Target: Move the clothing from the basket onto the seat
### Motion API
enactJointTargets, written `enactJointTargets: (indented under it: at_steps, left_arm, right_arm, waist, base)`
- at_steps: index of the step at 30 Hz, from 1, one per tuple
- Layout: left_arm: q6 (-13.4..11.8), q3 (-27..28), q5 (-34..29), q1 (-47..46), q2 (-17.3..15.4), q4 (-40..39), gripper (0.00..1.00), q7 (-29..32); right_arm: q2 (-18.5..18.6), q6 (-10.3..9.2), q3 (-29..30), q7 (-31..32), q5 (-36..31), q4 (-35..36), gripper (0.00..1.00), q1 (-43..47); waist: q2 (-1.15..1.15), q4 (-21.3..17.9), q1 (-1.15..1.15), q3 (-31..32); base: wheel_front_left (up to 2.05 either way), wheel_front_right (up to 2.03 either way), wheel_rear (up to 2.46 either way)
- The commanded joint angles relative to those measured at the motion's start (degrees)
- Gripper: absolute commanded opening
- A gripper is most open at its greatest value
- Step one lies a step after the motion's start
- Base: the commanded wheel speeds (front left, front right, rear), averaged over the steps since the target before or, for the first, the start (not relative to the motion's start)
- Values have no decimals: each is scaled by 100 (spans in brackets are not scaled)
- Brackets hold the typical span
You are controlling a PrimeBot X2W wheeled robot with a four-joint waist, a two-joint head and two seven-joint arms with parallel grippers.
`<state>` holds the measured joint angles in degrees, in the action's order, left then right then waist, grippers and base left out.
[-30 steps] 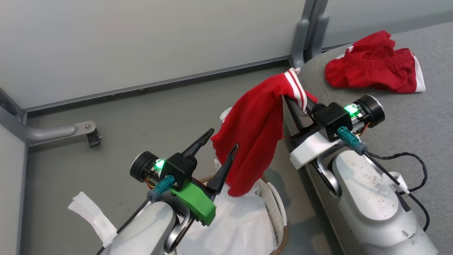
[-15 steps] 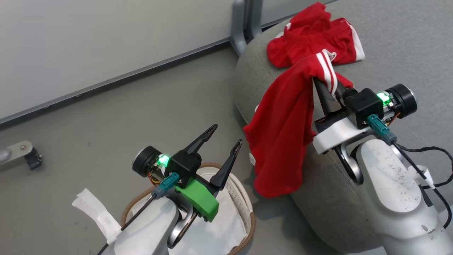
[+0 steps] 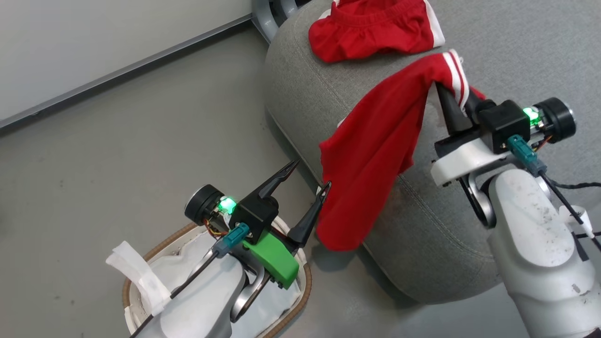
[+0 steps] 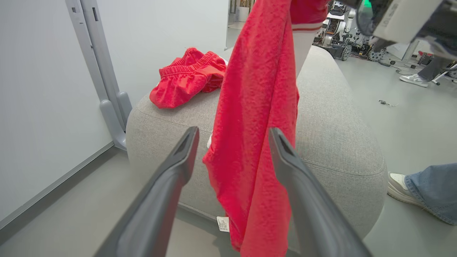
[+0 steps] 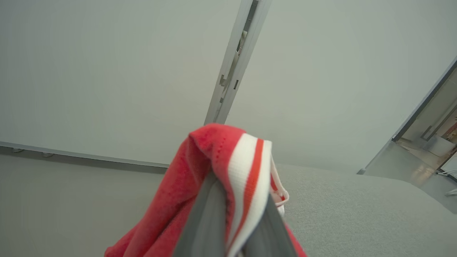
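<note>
My right gripper (image 3: pixel 445 97) is shut on the white-striped hem of a red piece of clothing (image 3: pixel 371 155). It hangs from the jaws down over the rounded front edge of the grey seat (image 3: pixel 422 211). A second red garment (image 3: pixel 371 28) lies crumpled on the seat top behind it. The basket (image 3: pixel 304 293), with its brown rim and white liner, stands on the floor at the lower left, mostly hidden under my left arm. My left gripper (image 3: pixel 311 174) stands open above it with nothing between its fingers. In the left wrist view the hanging garment (image 4: pixel 257 107) drapes just beyond my open fingers (image 4: pixel 185 146).
A grey partition wall with a post (image 3: pixel 270 11) runs behind the seat. A person's shoe and jeans leg (image 4: pixel 425 185) stand beside the seat's far side. A white strip sticks out from my left arm.
The head camera has swung right. My right gripper has carried the red garment from beside the seat's edge to above the seat, its tail lifting clear of the basket. The left gripper stays open.
</note>
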<state>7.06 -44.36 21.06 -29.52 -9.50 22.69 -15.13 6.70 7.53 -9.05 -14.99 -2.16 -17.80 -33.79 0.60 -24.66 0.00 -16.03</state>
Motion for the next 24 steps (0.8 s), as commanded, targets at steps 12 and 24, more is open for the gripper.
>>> enactJointTargets:
  at_steps: [12,24]
  left_arm:
    - [39,-160,-134,-160,217,-240,100,-2]
    - [46,-157,-286,-221,275,-442,100,-2]
  right_arm:
    - [1264,-9,319,-29,-166,-232,0,-2010]
    - [2768,-8,1211,460,-37,-362,0,-3311]
  waist:
    - [-60,959,0,-387]
    - [-60,1768,0,-892]
  base:
    - [0,0,0]
    - [0,0,0]
